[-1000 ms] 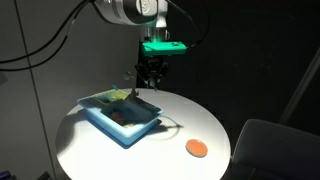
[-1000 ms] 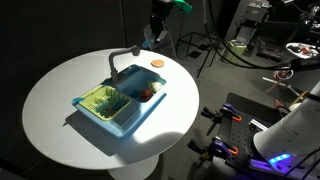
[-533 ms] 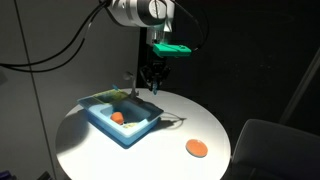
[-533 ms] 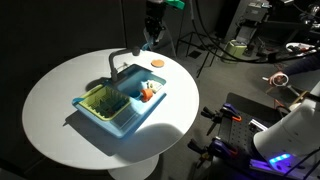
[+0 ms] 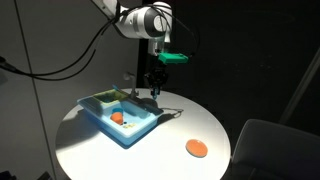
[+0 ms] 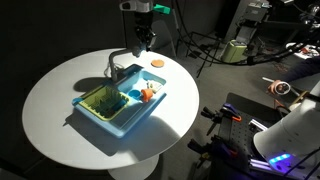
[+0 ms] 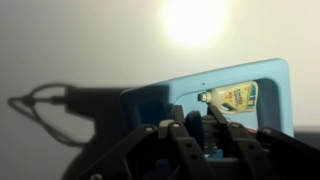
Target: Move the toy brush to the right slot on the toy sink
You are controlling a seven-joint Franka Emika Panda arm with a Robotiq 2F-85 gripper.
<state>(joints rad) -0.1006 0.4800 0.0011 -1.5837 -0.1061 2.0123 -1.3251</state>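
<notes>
Wrist view: closed claw (image 7: pixel 203 121) hangs above toy sink (image 7: pixel 150 105).

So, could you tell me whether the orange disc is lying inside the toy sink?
No, in an exterior view the orange disc lies on the white table, apart from the toy sink.

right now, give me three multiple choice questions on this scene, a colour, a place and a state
1. The toy sink is: A red, B light blue, C black.
2. The orange disc lies: A in the sink, B on the table outside it, C on the floor.
3. The gripper is: A shut, B wide open, C lying on the table.
Answers: B, its walls are pale blue; B, it rests on bare white tabletop apart from the sink; A, its fingers are drawn together.
</notes>
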